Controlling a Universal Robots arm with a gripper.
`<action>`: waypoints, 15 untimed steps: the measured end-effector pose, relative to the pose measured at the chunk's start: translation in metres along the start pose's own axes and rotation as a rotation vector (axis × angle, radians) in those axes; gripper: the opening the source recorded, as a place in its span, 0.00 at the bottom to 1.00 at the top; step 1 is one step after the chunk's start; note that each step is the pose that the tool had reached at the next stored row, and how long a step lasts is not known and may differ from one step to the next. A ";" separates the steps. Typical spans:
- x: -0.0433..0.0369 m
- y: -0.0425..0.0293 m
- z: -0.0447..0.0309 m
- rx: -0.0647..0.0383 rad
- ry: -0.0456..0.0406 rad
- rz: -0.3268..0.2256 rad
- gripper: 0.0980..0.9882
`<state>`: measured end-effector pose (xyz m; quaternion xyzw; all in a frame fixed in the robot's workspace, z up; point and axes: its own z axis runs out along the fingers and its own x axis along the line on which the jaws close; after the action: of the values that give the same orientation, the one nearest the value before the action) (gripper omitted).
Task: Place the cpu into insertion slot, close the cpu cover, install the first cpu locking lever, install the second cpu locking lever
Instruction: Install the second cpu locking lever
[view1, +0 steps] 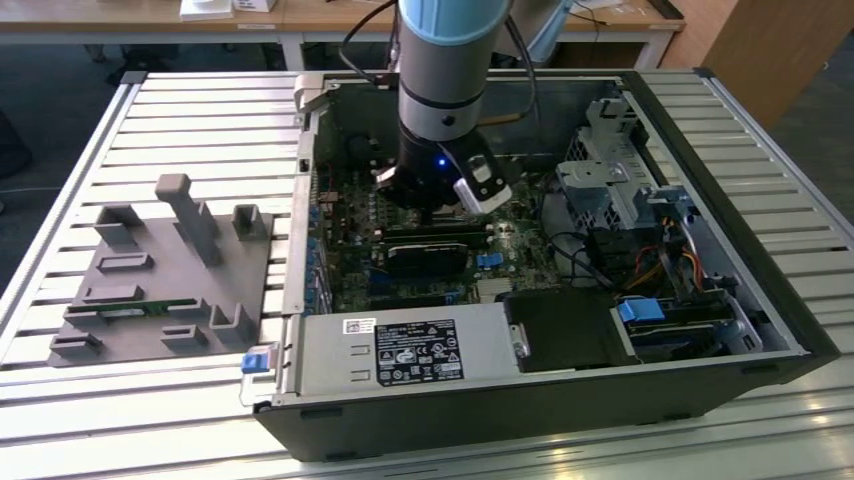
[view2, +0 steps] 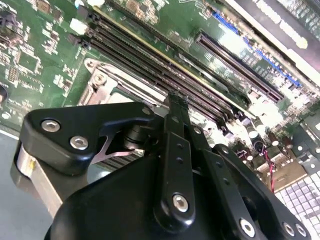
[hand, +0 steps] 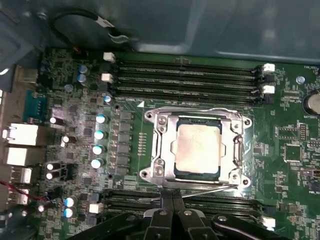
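In the first wrist view the cpu (hand: 198, 145), a dull silver square, lies in the insertion slot (hand: 197, 176) on the green motherboard (hand: 75, 150). The cpu cover (hand: 161, 145), a silver frame with a window, lies flat over it. A thin metal lever (hand: 212, 188) runs slightly askew along the socket edge nearest the fingertips. My gripper (hand: 173, 195) is shut, its tips right at that lever's end. The second wrist view has the black gripper (view2: 175, 97) over the socket's metal corner (view2: 100, 82). In the exterior view the gripper (view1: 430, 205) reaches down into the open computer case.
Long black memory slots (hand: 185, 75) flank the socket on both sides. A power supply box (view1: 400, 352) with a black label stands at the case front. Drive cage (view1: 614, 180) and cables (view1: 627, 265) fill the exterior view's right. A grey fixture (view1: 167, 270) sits outside on the left.
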<state>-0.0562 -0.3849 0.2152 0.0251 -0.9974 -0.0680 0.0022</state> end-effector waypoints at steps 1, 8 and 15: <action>0.0005 -0.0006 0.0001 -0.008 -0.0005 0.000 0.01; 0.0028 -0.0030 0.0071 -0.039 -0.0022 0.000 0.01; 0.0047 -0.0136 0.0074 -0.066 -0.0035 0.000 0.01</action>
<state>-0.0602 -0.3976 0.2060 0.0251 -0.9946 -0.1011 0.0013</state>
